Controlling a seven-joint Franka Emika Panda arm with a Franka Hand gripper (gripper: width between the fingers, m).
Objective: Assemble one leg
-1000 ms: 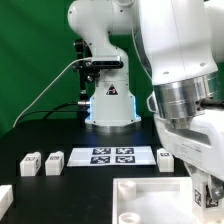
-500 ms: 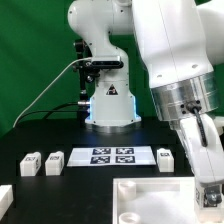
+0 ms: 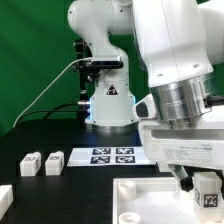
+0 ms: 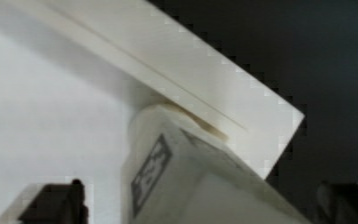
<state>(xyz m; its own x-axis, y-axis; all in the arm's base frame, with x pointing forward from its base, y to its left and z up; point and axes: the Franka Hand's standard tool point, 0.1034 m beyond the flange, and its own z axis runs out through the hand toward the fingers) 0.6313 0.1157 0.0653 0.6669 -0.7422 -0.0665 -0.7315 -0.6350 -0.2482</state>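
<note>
Between the fingers [image 4: 55, 200] a leg [image 4: 176, 170] is lodged against the panel's raised rim [image 4: 194, 75]. Beyond that rim, open dark desk [image 4: 318, 50] is seen.

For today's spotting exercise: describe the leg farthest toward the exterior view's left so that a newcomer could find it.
Start at the marker board on the black table. Two legs lie beside it toward the exterior view's left; the leg meant is the outer one, farther from the board than its twin.

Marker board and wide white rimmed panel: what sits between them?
Nothing: in the exterior view only bare black table separates the flat white marker board from the wide white panel.
</note>
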